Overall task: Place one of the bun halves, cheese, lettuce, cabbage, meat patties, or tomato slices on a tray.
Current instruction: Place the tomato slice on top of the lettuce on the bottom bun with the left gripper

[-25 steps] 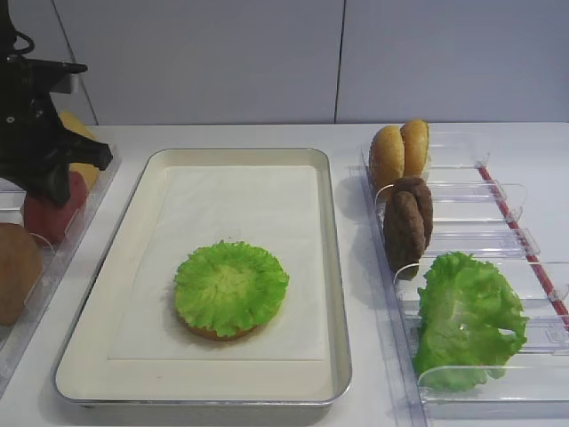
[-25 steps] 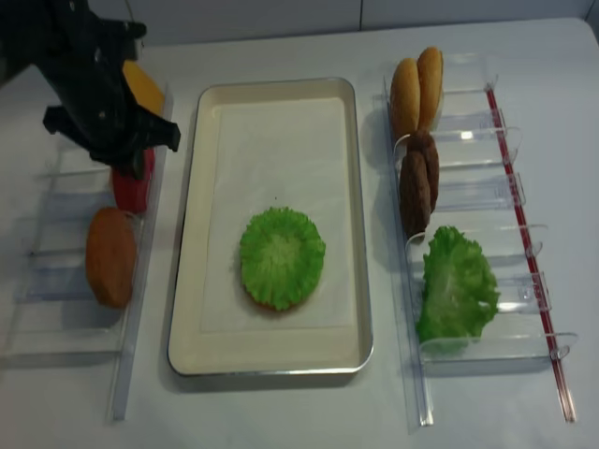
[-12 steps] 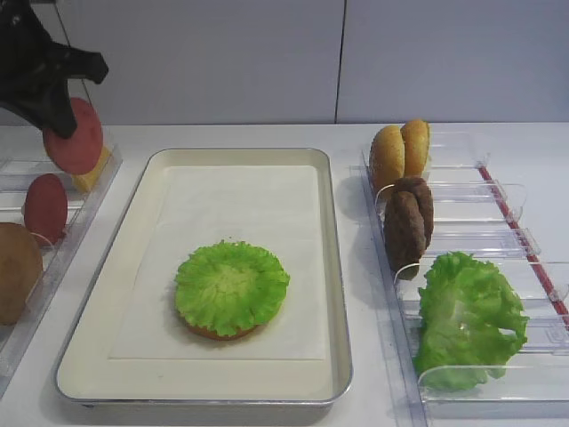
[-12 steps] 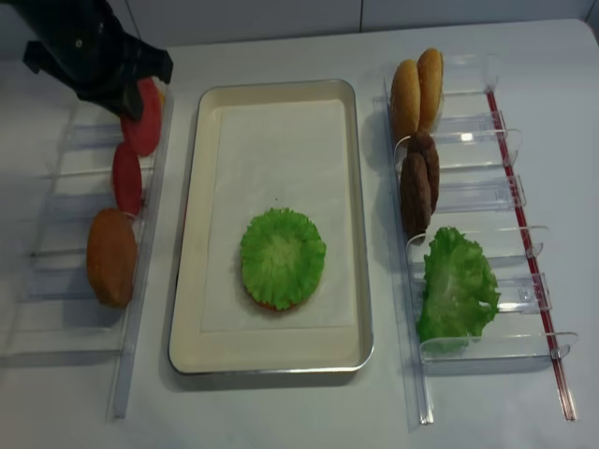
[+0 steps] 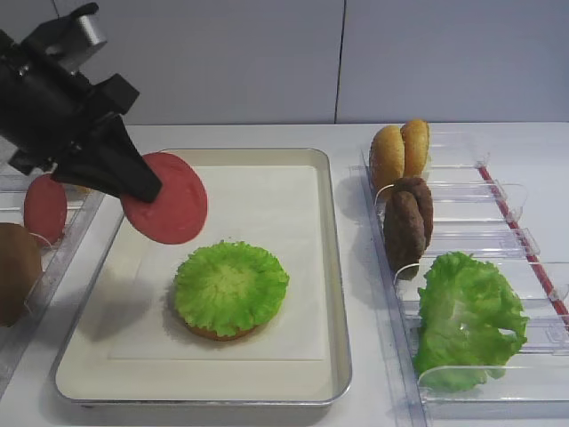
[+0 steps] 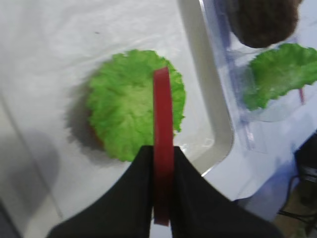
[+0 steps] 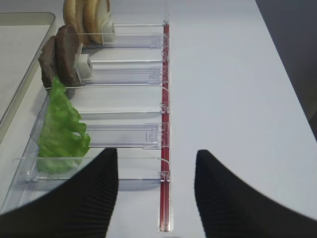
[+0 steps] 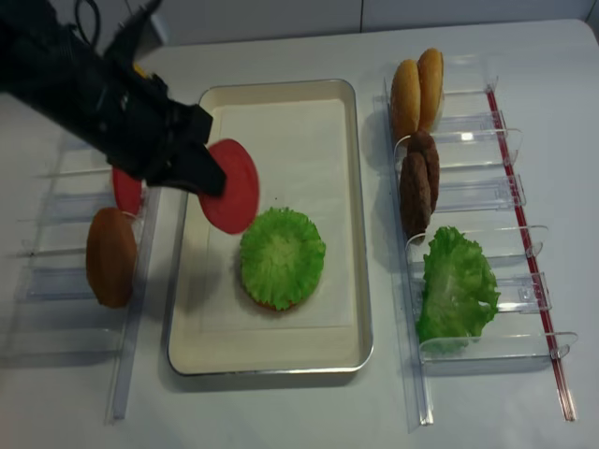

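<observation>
Left gripper pinching one tomato slice by its edge, jaws pressed onto both faces; slice held on edge in the air over the left part of the tray, not touching the liner; in left wrist view the slice runs edge-on straight out from between the jaws.

Beyond the jaws, further along the tray: round lettuce lying flat on a bun half, only the bun's rim showing under the leaf; both resting on the liner; rest of liner bare.

Behind the gripper, left bins: second tomato slice standing on edge in one slot; another bun half standing on edge in a nearer slot; slot dividers hard to make out.

Far side of the tray from the jaws, right bins: two buns upright side by side in the rear slot; two patties upright, touching, in the next slot; loose lettuce leaf leaning across the front slots.

Right gripper well apart from all food, over bare table beside the right bins' red-edged end; jaws spread, nothing between them.
</observation>
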`<state>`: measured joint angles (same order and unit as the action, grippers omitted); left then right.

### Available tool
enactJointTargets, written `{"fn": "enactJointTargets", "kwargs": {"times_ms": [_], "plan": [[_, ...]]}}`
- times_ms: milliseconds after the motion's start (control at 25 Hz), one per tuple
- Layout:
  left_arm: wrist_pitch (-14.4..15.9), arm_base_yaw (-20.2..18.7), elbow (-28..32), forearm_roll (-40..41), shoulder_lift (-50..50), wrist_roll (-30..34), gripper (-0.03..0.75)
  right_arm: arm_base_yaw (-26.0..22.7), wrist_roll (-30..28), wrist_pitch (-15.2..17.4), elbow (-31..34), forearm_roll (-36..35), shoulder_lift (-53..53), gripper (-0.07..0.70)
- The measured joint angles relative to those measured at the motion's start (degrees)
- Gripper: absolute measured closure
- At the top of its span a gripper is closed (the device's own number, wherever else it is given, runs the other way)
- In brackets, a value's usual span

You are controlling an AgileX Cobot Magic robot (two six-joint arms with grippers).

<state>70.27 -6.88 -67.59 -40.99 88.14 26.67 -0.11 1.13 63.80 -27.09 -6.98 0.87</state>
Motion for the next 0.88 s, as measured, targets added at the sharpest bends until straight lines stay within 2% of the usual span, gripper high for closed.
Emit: {"fn": "enactJointTargets", "kwargs": {"times_ms": [160,280,640,880], "plan": [[-0.75,0.00,6.40,-9.69,0.00,7.27,0.656,0.00,0.00,0.00,0.00,0.00,0.00,0.253],[-0.97,0.00,9.21,-13.94,0.38,11.37,0.656,0.00,0.00,0.00,0.00,0.00,0.00,0.253],[-2.36,-0.09,9.89,-20.46,8.57,16.81,0.656,0.00,0.00,0.00,0.00,0.00,0.00,0.253],[-2.61,-1.14,9.89,-21.10,12.94,17.87,0.656,0.00,0.00,0.00,0.00,0.00,0.00,0.253]]}}
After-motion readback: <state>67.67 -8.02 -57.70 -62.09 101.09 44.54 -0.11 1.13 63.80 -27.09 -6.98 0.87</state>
